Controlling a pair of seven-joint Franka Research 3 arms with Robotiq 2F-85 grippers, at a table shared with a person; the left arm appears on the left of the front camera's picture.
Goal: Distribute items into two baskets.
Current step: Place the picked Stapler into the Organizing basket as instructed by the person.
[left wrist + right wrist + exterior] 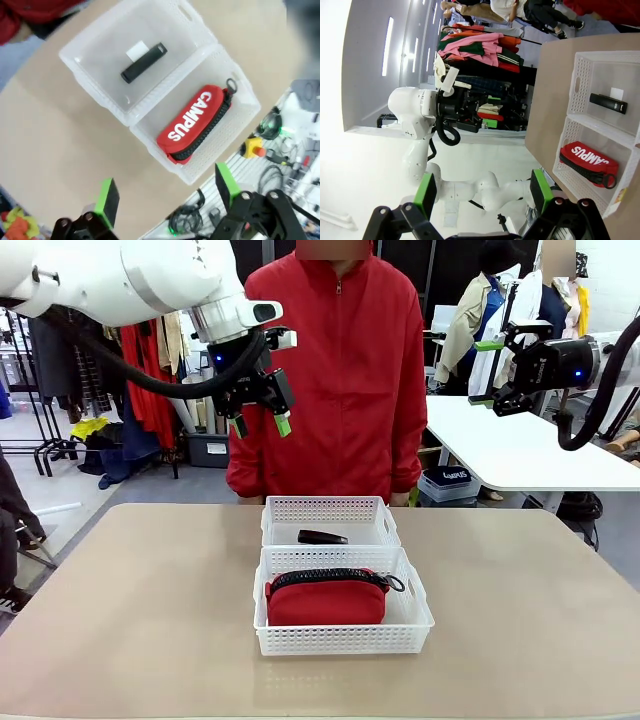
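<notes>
a: where are the items?
b: red pouch [326,601] in the near basket [343,639]; stapler [322,537] in the basket behind it [328,508].
a: handling?
b: pouch looks soft, pinch mid-body; stapler looks rigid. left gripper [260,410] and right gripper [489,372] both spread, empty.

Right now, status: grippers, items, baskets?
Left gripper and right gripper open, raised, empty. Red pouch in near basket; stapler in far basket. Nothing obstructing.

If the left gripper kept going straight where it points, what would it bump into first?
Probably the near basket holding the red pouch. The open left gripper looks down at the baskets from above, and nothing lies in between. Depth is unclear, so it might land on the basket's rim or on the table beside it instead.
</notes>
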